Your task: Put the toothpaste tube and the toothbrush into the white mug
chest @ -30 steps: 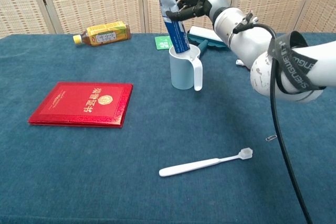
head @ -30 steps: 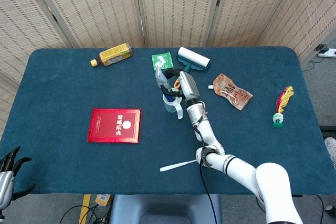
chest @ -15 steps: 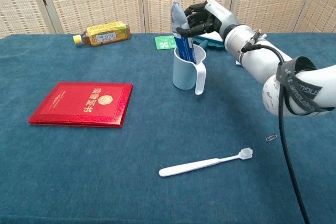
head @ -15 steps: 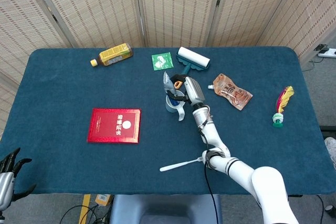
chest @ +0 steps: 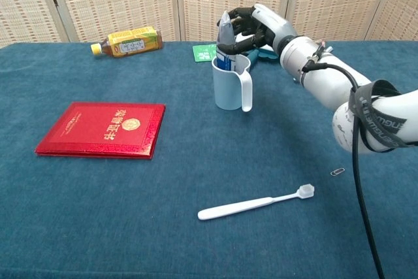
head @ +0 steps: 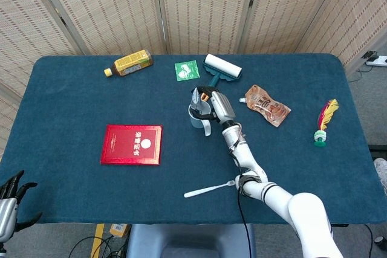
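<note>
The white mug [chest: 228, 89] [head: 198, 119] stands upright mid-table with its handle toward the near right. A blue and white toothpaste tube [chest: 224, 45] stands in it, only its top showing above the rim. My right hand [chest: 253, 26] [head: 213, 102] hovers just above the mug's rim, its fingers curled around the tube's top. The white toothbrush [chest: 256, 202] [head: 209, 189] lies flat on the cloth near the front edge, well apart from the mug. My left hand [head: 8, 200] hangs off the table's near left corner, fingers spread, holding nothing.
A red booklet [chest: 102, 129] lies left of the mug. Behind are a yellow bottle [chest: 128, 41], a green packet [head: 186, 69] and a lint roller [head: 222, 67]. A snack pouch [head: 266, 105] and a feathered shuttlecock [head: 324, 122] lie to the right. A paper clip [chest: 337, 172] sits near the toothbrush.
My right hand has come down over the mug, sinking the toothpaste tube deeper into it. The left hand and toothbrush have stayed put.
</note>
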